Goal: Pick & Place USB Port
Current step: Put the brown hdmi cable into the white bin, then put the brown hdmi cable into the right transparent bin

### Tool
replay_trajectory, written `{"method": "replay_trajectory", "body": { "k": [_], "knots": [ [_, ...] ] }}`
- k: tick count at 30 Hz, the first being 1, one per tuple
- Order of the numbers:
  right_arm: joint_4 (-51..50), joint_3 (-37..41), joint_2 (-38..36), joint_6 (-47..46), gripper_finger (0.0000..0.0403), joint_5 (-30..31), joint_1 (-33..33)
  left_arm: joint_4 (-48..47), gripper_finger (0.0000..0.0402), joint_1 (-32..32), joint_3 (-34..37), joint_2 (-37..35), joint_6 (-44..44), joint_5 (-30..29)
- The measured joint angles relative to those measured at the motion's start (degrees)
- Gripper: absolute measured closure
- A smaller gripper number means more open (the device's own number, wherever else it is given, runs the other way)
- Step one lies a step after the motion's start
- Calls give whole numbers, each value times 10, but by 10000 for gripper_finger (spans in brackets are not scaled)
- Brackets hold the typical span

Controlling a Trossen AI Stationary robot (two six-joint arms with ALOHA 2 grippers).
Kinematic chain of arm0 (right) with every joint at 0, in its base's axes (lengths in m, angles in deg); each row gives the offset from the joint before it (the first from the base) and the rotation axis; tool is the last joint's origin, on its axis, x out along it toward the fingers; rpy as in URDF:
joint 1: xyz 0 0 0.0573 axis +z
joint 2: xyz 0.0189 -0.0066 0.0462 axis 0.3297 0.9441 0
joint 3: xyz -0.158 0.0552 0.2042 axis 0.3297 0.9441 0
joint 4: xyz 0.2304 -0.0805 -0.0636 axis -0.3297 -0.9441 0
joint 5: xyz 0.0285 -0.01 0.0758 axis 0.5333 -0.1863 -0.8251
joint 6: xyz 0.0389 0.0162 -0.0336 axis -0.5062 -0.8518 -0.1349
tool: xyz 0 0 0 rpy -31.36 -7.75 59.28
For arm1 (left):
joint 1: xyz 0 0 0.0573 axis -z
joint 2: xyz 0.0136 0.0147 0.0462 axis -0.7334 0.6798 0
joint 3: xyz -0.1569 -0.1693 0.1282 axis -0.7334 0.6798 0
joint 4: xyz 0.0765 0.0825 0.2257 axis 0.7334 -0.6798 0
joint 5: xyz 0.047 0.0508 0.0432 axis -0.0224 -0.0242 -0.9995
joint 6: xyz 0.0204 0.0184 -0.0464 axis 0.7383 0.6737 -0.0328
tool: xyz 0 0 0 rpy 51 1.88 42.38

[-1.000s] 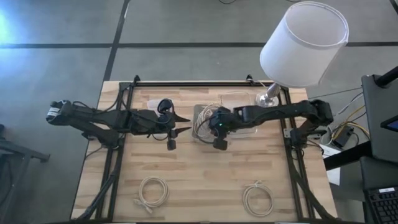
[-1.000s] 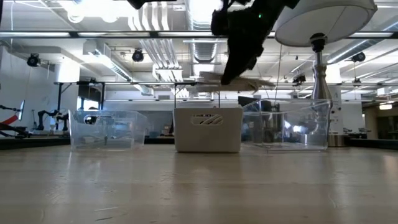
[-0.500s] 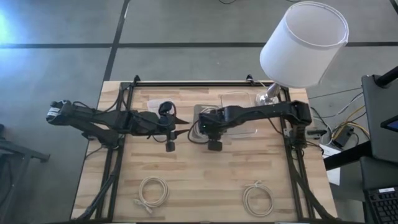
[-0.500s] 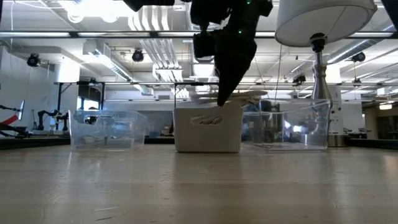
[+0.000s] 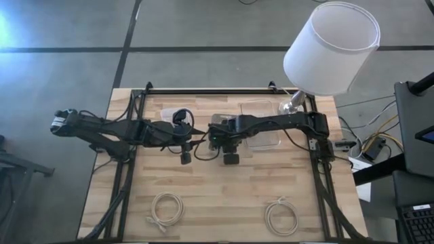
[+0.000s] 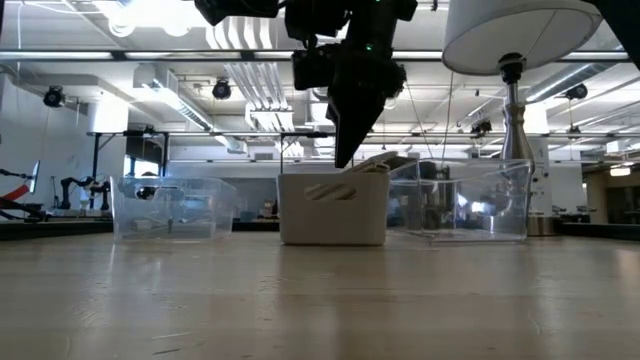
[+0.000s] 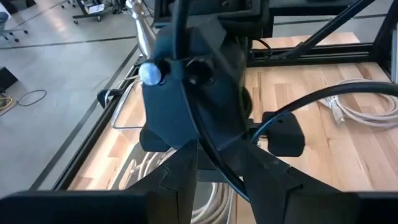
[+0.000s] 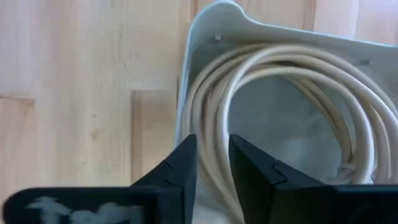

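The right gripper (image 5: 215,139) has swung away from the lamp side over the last second and come down, so its tips now sit at the near-left rim of the pale grey plastic bin (image 8: 208,37) at the table's middle. Its own wrist camera looks straight down past two narrowly parted fingers (image 8: 177,168) that straddle the outermost loop of the coiled off-white USB cable (image 8: 273,93) lying inside that bin, just ahead of the tips and hard against the wall. The fingers are now opening around the strand, so I judge this the release after lowering the coil into the bin. The left gripper (image 5: 197,134) waits just beside the right one, facing it from the other side, fingers spread. Two more white cable coils (image 5: 166,207) lie well in front, near the table's front edge
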Motion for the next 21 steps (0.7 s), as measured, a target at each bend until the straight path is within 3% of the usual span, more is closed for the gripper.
{"method": "replay_trajectory", "body": {
  "k": [10,21],
  "knots": [
    [-23,-4,-2,-5,256,0,4,-4,275,0,0,0,-15,2],
    [-130,-17,-69,-90,245,0,20,-1,275,3,0,0,-30,2]
  ]
}}
